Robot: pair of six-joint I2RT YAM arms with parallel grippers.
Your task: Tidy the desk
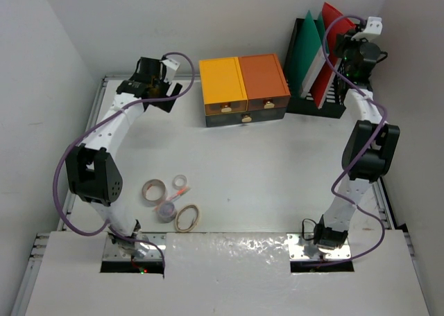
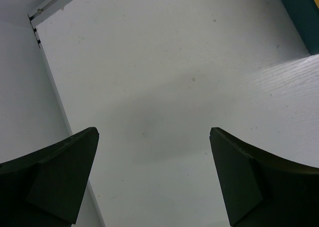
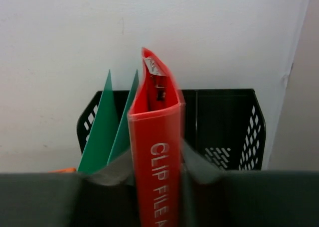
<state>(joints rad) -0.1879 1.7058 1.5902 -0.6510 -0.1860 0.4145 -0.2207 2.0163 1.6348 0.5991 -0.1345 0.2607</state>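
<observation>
Nearest the overhead camera, well in front of the drawer unit (image 1: 244, 91), the two arm bases (image 1: 132, 243) were bolted at the near edge of the desk (image 1: 277, 177). This broad white tabletop lay under everything and ran back to the wall behind the drawer unit.

Just beyond the left base, in front of the drawer unit and to its left, several tape rolls (image 1: 170, 202) lay flat and close together: a brown one, a small white ring, a clear one and a tan ring. A short reddish item lay among them, too small to tell what it was.

The drawer unit stood at the back, with a yellow top half and an orange one above dark drawer fronts with pale knobs.

Left of the drawer unit, toward the far left corner, the left gripper (image 2: 153, 132) hung over bare desk (image 2: 174, 62) with its fingers (image 2: 65, 177) spread wide and nothing between them.

Just right of the drawer unit stood a black mesh file rack (image 3: 224, 122), holding green folders (image 3: 102, 132) upright in its left part. Above the rack, the right gripper (image 3: 157, 170) pinched a red clip file (image 3: 154, 132) by the spine, one finger (image 3: 114, 172) pressed to each side. The file stood upright beside the green folders, its spine running down between the fingers.
</observation>
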